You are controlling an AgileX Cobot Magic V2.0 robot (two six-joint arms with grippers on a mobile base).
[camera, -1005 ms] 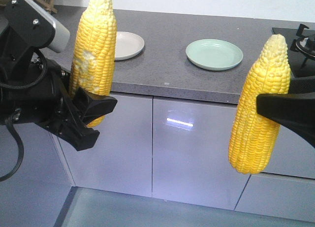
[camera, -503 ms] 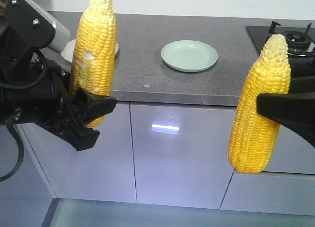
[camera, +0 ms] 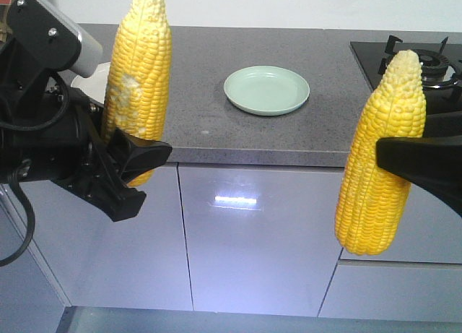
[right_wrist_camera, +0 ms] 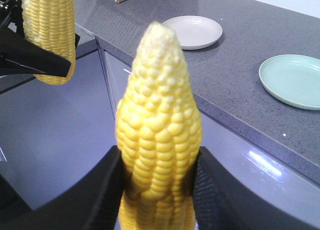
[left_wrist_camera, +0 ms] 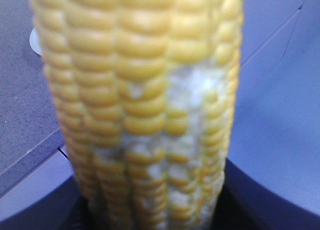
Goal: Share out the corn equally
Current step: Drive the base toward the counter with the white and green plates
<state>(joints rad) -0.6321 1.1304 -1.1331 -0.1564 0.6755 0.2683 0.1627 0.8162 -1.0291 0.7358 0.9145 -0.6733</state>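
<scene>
Two pincers, two cobs, both cobs held in the air.
Left pincer [camera: 133, 156] is clamped on one patchy cob [camera: 141, 66], upright and whitish in spots. Right pincer [right_wrist_camera: 159, 182] is clamped on one plain yellow cob [right_wrist_camera: 157, 120], also tip-up. Both hang in front of the bench [camera: 202, 123]. The bench carries two plates, one green plate [camera: 266, 89] and one white plate [right_wrist_camera: 193, 31], with a hob [camera: 426, 58] at its right end.

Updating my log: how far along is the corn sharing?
Done: nothing delivered; the green plate and white plate are bare. In hand: the left gripper holds a patchy cob upright, the right gripper a clean cob. Left: placing these on the plates; any other cobs are out of view.
</scene>
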